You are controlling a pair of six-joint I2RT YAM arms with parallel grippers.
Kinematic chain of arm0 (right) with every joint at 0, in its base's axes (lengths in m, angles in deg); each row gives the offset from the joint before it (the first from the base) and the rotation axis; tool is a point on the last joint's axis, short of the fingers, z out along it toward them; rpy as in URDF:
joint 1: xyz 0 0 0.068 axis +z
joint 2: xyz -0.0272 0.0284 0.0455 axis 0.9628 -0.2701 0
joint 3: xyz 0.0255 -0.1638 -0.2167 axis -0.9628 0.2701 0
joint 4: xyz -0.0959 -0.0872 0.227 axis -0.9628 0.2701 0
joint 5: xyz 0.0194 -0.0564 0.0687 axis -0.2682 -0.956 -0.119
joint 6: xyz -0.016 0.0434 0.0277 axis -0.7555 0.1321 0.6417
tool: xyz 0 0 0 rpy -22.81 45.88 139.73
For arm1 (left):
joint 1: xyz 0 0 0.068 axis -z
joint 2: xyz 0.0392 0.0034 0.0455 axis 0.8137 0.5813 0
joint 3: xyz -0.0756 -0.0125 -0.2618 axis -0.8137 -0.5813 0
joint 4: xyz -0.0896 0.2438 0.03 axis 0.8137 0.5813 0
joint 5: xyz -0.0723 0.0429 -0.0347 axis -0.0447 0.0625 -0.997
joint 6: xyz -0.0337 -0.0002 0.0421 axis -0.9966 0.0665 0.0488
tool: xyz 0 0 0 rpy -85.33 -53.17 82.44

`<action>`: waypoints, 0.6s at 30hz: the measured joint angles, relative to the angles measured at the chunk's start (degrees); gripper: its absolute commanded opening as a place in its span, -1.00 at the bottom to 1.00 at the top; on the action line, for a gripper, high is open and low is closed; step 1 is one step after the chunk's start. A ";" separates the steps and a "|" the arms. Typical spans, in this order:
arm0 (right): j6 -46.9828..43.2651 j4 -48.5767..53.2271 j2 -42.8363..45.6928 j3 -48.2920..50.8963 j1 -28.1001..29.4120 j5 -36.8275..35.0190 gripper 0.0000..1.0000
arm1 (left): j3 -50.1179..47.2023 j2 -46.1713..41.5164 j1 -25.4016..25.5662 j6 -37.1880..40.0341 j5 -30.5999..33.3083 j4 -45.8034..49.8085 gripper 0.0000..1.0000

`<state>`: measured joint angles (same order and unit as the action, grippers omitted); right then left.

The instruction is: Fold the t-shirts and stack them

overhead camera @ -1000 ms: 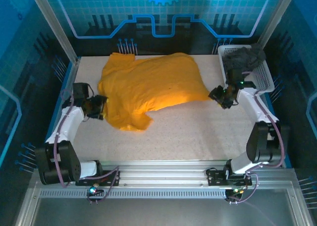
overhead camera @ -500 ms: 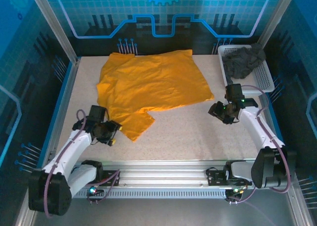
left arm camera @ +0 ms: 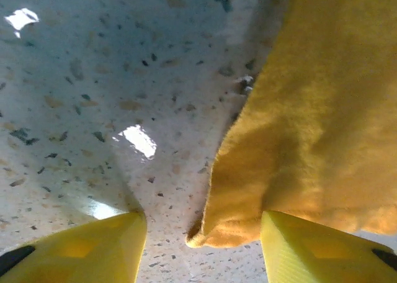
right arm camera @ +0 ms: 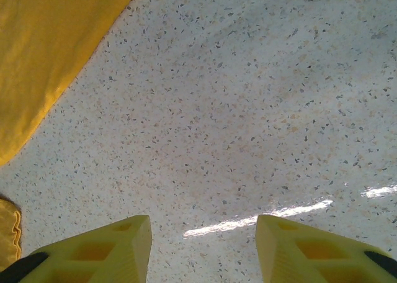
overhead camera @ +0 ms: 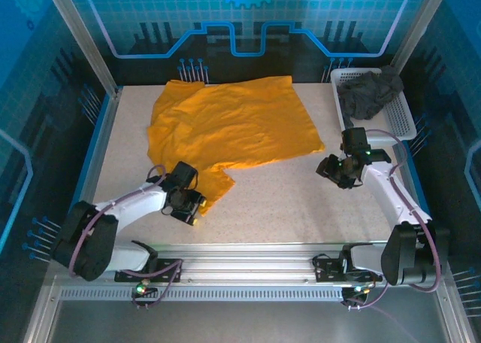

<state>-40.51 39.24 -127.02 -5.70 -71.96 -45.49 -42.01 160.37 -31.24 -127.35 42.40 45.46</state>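
Bright orange-yellow cloth t-shirt [overhead camera: 229,125] was laid flat on speckled tabletop [overhead camera: 301,200]. Left gripper [overhead camera: 194,210] jaws were set apart at its sleeve hem; right gripper [overhead camera: 328,168] jaws were set apart beside it.

Got spread shirt [overhead camera: 233,125] across middle-back of table [overhead camera: 285,200], bunched shirt [overhead camera: 370,91] inside basket [overhead camera: 400,116] at far right corner, left gripper [overhead camera: 195,206] at spread shirt's near sleeve edge, right gripper [overhead camera: 326,167] over bare table just beside its near right corner.
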 measured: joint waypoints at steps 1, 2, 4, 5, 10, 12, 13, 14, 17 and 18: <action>0.02 0.02 0.20 0.02 0.11 -0.02 -0.03 | 0.81 1.07 0.02 -0.42 0.02 0.98 -0.44; 0.00 0.02 0.42 0.09 0.15 0.00 -0.04 | 1.60 2.36 0.04 -0.76 0.00 2.62 -0.66; 0.00 0.09 1.07 0.35 0.26 0.00 -0.05 | 2.86 3.69 0.04 -1.20 0.02 5.53 -1.00; 0.02 0.07 1.46 0.52 0.26 -0.02 -0.06 | 3.30 3.96 0.07 -1.03 0.07 5.88 -1.00; 0.04 0.24 2.95 1.20 0.26 -0.28 -0.09 | 3.96 3.06 0.61 0.66 2.08 6.49 -1.00; 0.07 0.55 3.52 1.20 0.24 -1.05 -0.09 | 3.78 0.31 0.68 1.44 4.11 5.77 -1.00; 0.09 0.68 3.82 1.29 0.24 -1.49 -0.09 | 3.41 -2.62 0.61 1.86 5.27 6.19 -1.00; 0.15 0.61 4.11 1.55 0.24 -1.97 -0.09 | 2.84 -6.40 0.46 2.08 6.38 7.15 -1.00; 0.59 0.74 4.33 2.78 0.20 -3.32 -0.05 | 0.63 -19.45 -1.84 2.89 8.59 12.35 -1.00; 0.74 0.79 4.13 2.99 0.20 -3.65 -0.04 | -0.20 -23.15 -3.30 3.28 9.01 13.92 -1.00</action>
<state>-39.76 40.03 -122.89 -2.70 -71.76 -49.14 -42.21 137.23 -34.54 -124.07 51.40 59.38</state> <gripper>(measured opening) 0.470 0.053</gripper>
